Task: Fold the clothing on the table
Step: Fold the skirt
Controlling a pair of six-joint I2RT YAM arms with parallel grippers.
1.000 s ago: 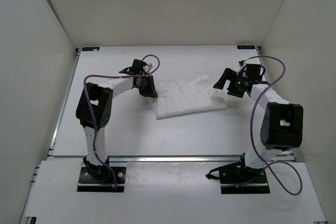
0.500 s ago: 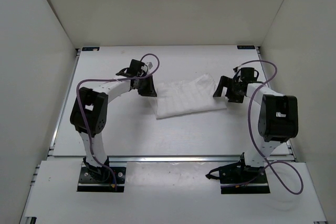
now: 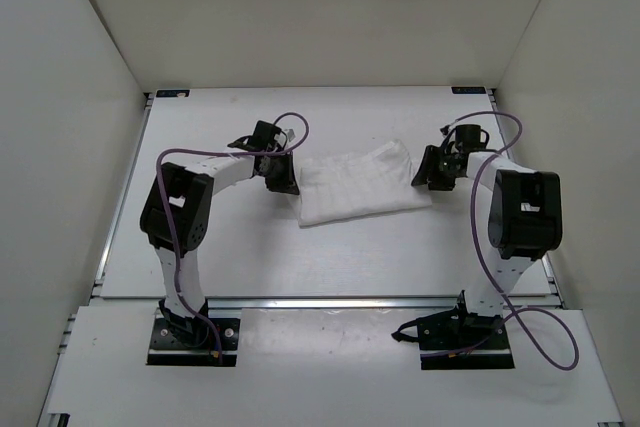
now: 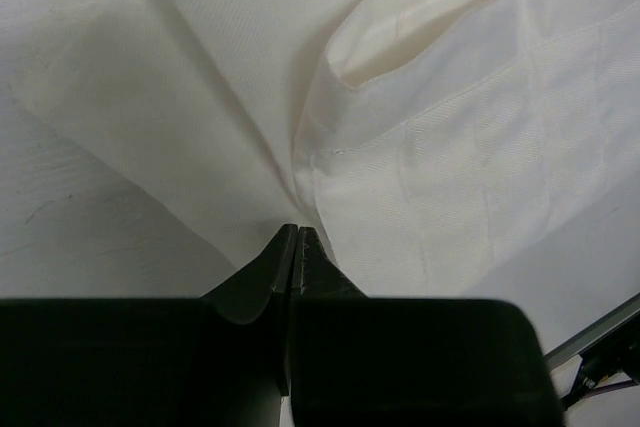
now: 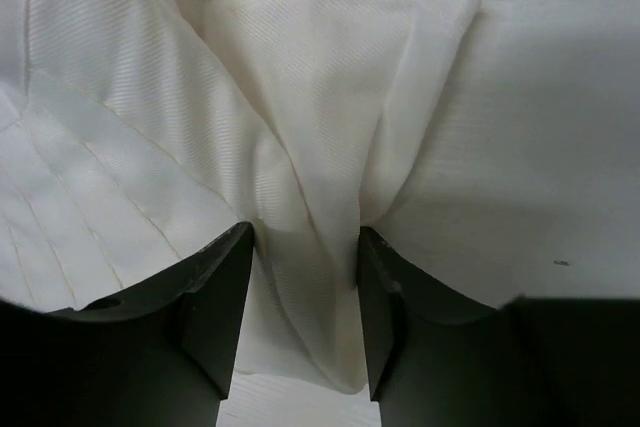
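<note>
The white clothing (image 3: 355, 182) lies wrinkled on the table (image 3: 300, 247), between the two arms. My left gripper (image 3: 290, 187) is low at the garment's left edge. In the left wrist view its fingertips (image 4: 298, 232) are pressed together, and creases in the clothing (image 4: 450, 147) fan out from them. My right gripper (image 3: 425, 175) is down at the garment's right corner. The right wrist view shows its jaws (image 5: 305, 237) apart, with a bunched fold of the clothing (image 5: 300, 97) between them that reaches both fingers.
A metal rail (image 3: 330, 300) runs along the table's front edge. White walls (image 3: 90, 97) close in the left, back and right sides. Purple cables (image 3: 290, 122) loop above both wrists.
The right gripper moved down onto the garment's right corner, and its jaws narrowed around a fold. The left gripper's jaws closed at the left edge.
</note>
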